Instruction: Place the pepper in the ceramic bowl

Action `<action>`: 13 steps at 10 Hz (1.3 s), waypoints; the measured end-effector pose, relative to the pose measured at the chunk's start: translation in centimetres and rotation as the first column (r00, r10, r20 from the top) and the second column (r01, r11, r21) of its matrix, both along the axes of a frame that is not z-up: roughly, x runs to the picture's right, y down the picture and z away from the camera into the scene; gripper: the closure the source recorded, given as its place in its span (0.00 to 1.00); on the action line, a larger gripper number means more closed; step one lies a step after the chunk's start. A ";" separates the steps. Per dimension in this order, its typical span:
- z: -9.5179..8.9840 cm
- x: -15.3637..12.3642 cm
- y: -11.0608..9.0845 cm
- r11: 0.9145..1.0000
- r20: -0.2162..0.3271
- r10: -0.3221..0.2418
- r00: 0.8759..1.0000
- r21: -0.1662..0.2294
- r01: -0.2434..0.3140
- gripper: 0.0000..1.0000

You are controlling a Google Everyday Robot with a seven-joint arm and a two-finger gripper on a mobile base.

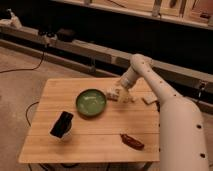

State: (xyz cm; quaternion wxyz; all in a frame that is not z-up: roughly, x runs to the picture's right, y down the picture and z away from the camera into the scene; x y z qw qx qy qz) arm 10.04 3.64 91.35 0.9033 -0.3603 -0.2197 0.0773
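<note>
Not started: pepper [131, 141] lies on the table [55, 90], well apart from the empty bowl [80, 98]. Hand [119, 94] sits just beside the bowl, far from the pepper; can't tell its grip state.

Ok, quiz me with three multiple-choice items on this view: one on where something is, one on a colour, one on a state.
1. Where is the pincer?
A. above the black cup
B. close by the rim of the ceramic bowl
C. down at the pepper

2. What colour is the ceramic bowl?
A. green
B. white
C. red

3. What state is the pepper in?
A. inside the bowl
B. held by the pincer
C. lying on the table, untouched

Answers:
1 B: the pincer hangs beside the bowl, far from the pepper.
2 A: its glaze is green.
3 C: it lies alone near the table's front edge.
</note>
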 end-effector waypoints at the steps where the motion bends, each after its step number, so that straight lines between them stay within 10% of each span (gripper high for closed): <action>1: 0.0 0.0 0.0 1.000 0.000 0.000 1.000 0.000 0.000 0.20; 7: -0.1 0.1 0.0 1.000 -0.009 -0.011 1.000 0.003 0.011 0.20; 13: -4.3 3.0 2.0 0.986 -0.219 -0.077 0.973 0.125 0.106 0.20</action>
